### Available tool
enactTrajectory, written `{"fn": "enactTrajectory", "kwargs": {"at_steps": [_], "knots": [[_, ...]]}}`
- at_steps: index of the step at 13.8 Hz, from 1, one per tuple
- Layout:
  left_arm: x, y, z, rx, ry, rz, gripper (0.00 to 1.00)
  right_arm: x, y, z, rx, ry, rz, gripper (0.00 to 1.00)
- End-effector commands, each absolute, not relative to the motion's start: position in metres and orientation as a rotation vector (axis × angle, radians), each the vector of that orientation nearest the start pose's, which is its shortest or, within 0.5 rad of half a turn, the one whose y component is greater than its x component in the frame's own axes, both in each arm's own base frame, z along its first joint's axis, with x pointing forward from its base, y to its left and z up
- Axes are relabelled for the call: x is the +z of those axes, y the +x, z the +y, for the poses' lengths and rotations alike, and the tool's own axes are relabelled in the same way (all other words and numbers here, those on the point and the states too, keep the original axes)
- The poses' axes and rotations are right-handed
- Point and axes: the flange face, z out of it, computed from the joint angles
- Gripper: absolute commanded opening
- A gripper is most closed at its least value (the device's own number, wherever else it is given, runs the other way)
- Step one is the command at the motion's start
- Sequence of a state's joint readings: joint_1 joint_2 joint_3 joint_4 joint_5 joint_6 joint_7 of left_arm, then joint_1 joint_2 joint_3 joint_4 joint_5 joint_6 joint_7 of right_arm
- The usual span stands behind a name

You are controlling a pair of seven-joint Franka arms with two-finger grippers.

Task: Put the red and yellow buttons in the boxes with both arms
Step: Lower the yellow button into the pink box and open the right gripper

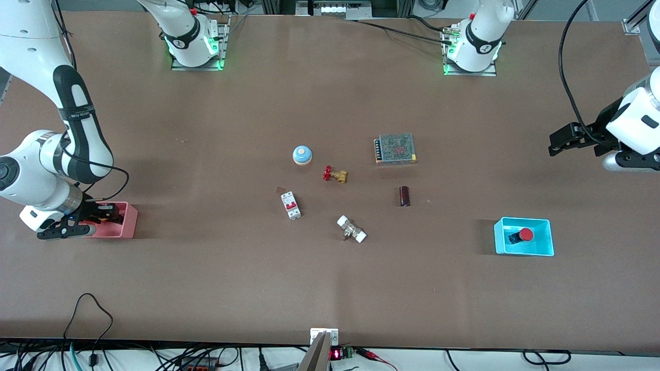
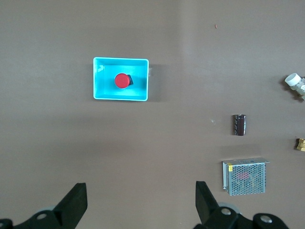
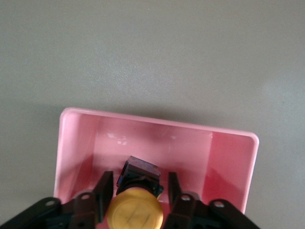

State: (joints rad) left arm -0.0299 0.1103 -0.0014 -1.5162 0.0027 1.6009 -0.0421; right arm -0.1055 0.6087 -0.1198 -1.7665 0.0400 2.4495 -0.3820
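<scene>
- The right gripper is inside the pink box at the right arm's end of the table, with the yellow button between its fingers; the pink floor lies directly beneath the button, so the coming move looks like a plain release.
- In the right wrist view the fingers sit just beside the yellow cap on either side, and its dark body points from the cap toward the box floor (whether the pads press the cap or have already let go, I cannot tell).
- The red button lies in the blue box at the left arm's end, cap up, so that half of the task looks done.
- The left gripper hangs in the air with its fingers wide apart and nothing between them, over bare table well apart from the blue box; this arm seems to wait.
- The front view hides the yellow button under the right arm's wrist; only the right wrist view shows it. The left wrist view shows the red button from above, cap clear and dark body mostly hidden beneath it.
</scene>
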Motion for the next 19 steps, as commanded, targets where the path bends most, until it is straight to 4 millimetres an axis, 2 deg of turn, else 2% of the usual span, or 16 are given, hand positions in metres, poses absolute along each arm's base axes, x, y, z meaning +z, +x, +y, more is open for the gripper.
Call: {"fn": "enactTrajectory", "kwargs": {"at_steps": [1,4,6,11,12,13,16,18,19], "knots": [[0.599,0.581,-0.018,0.033,-3.133,-0.057,1.0,0.228,0.654,-0.145,-0.12,-3.174,-0.251,0.7],[0.599,0.572,-0.02,0.036,-3.168,-0.072,1.0,0.229,0.654,-0.145,-0.122,-3.175,-0.255,0.76],[0.595,0.565,-0.019,0.012,-3.17,-0.078,1.0,0.24,0.657,-0.142,-0.143,-3.175,-0.28,0.81],[0.591,0.559,-0.017,0.017,-3.171,-0.084,1.0,0.266,0.656,-0.147,-0.158,-3.17,-0.323,0.83],[0.591,0.559,-0.016,0.015,-3.171,-0.084,1.0,0.279,0.653,-0.147,-0.137,-3.162,-0.317,0.89],[0.589,0.559,-0.013,0.024,-3.17,-0.094,1.0,0.297,0.651,-0.146,-0.131,-3.157,-0.316,1.0],[0.593,0.556,-0.013,0.014,-3.17,-0.089,1.0,0.369,0.635,-0.131,-0.066,-3.123,-0.311,1.0],[0.592,0.557,-0.012,0.014,-3.168,-0.069,1.0,0.414,0.622,-0.105,-0.015,-3.104,-0.241,1.0],[0.592,0.556,-0.012,0.016,-3.162,-0.066,1.0,0.439,0.615,-0.093,0.014,-3.106,-0.136,1.0]]}}
